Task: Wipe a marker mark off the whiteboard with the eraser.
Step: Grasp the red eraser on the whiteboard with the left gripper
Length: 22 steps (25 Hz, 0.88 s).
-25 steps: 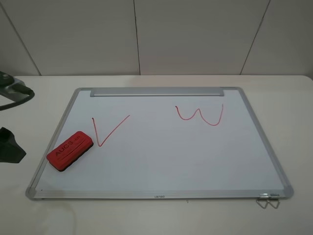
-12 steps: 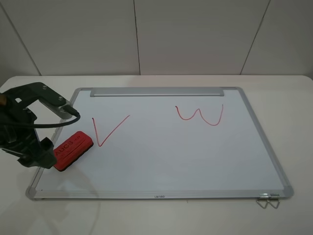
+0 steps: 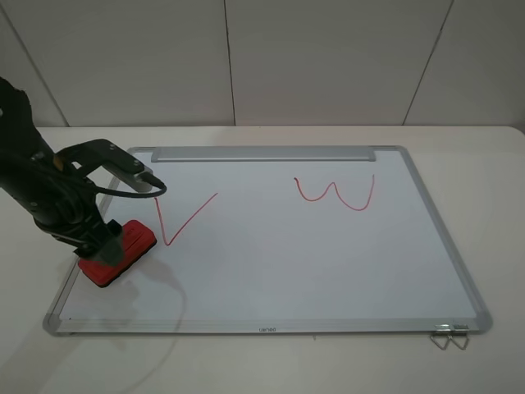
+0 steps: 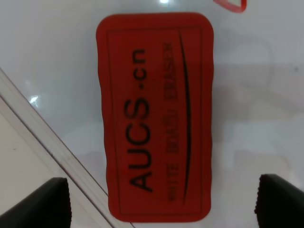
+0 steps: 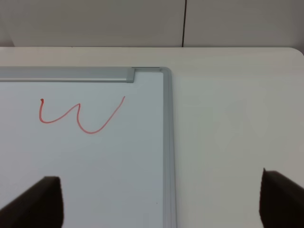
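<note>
The eraser [image 4: 154, 118] hugs the whiteboard [image 3: 287, 271] edge under the wide-open left hand [image 4: 164, 204], seemingly ungripped.

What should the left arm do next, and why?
Probably ease the left gripper down and close its jaws on the eraser. The jaws stand open on either side of it, not yet gripping, and it lies on the whiteboard beside the marker mark.

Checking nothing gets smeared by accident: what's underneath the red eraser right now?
The eraser lies flat on the whiteboard, one corner at its frame. The patch beneath is covered, so any ink there is hidden. The check mark sits beside it, uncovered.
</note>
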Each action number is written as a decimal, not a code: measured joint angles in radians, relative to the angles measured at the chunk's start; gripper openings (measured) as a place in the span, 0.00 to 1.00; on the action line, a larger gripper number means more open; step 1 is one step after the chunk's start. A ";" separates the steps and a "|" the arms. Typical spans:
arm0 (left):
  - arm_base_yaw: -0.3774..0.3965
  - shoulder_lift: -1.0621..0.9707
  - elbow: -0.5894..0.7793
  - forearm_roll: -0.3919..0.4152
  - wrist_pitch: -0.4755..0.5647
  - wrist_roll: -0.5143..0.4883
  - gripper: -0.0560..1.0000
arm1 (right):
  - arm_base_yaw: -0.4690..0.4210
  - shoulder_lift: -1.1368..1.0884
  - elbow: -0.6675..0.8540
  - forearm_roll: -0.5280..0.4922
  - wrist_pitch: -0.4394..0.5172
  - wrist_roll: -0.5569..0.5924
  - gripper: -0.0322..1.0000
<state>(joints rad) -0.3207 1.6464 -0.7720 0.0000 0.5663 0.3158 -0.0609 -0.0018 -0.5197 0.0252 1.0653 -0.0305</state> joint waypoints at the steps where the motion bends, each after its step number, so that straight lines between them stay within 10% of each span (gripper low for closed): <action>1: 0.000 0.012 -0.004 0.000 -0.005 0.001 0.79 | 0.000 0.000 0.000 0.000 0.000 0.000 0.72; 22: 0.000 0.129 -0.008 -0.014 -0.105 0.005 0.79 | 0.000 0.000 0.000 0.000 0.000 0.000 0.72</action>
<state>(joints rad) -0.3207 1.7752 -0.7804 -0.0142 0.4614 0.3205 -0.0609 -0.0018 -0.5197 0.0252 1.0653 -0.0305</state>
